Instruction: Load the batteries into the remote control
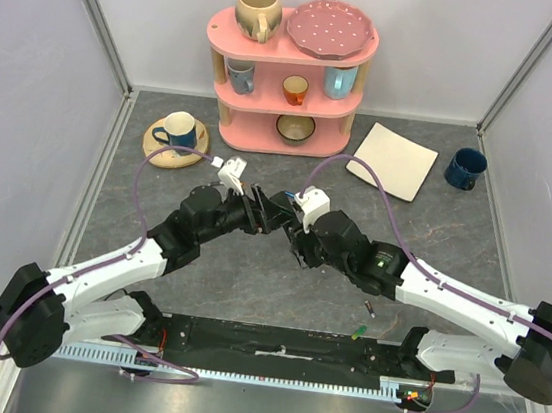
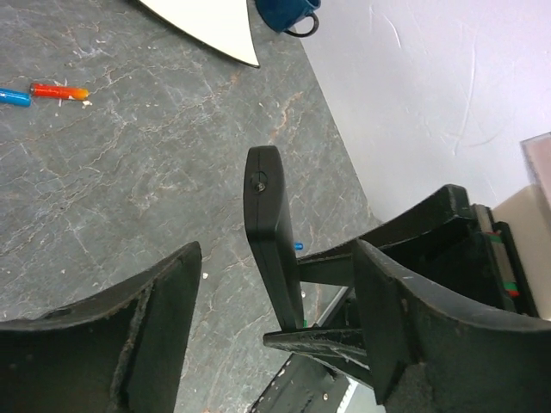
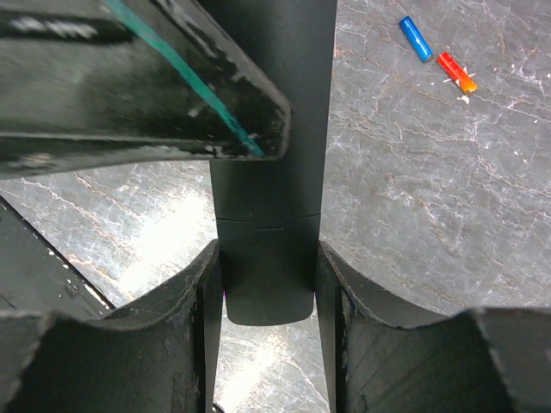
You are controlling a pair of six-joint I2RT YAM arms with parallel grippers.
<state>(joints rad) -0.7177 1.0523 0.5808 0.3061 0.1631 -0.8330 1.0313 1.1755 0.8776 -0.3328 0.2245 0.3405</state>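
The black remote control (image 3: 271, 129) is clamped at its near end between my right gripper's (image 3: 269, 258) fingers and held above the table. In the left wrist view the remote (image 2: 267, 206) stands between my left gripper's (image 2: 277, 284) open fingers, with gaps on both sides. In the top view the two grippers, left (image 1: 261, 208) and right (image 1: 289, 223), meet at the table's middle. A blue battery (image 3: 414, 39) and a red-orange battery (image 3: 455, 71) lie on the table; they also show in the left wrist view (image 2: 13, 97) (image 2: 58, 90). A green battery (image 1: 358, 331) lies near the front edge.
A pink shelf (image 1: 286, 107) with mugs, a bowl and a plate stands at the back. A white square plate (image 1: 394, 160) and a dark blue mug (image 1: 465, 168) lie at the back right. A blue cup on a wooden saucer (image 1: 176, 139) is at the back left. A black tray (image 1: 279, 346) runs along the near edge.
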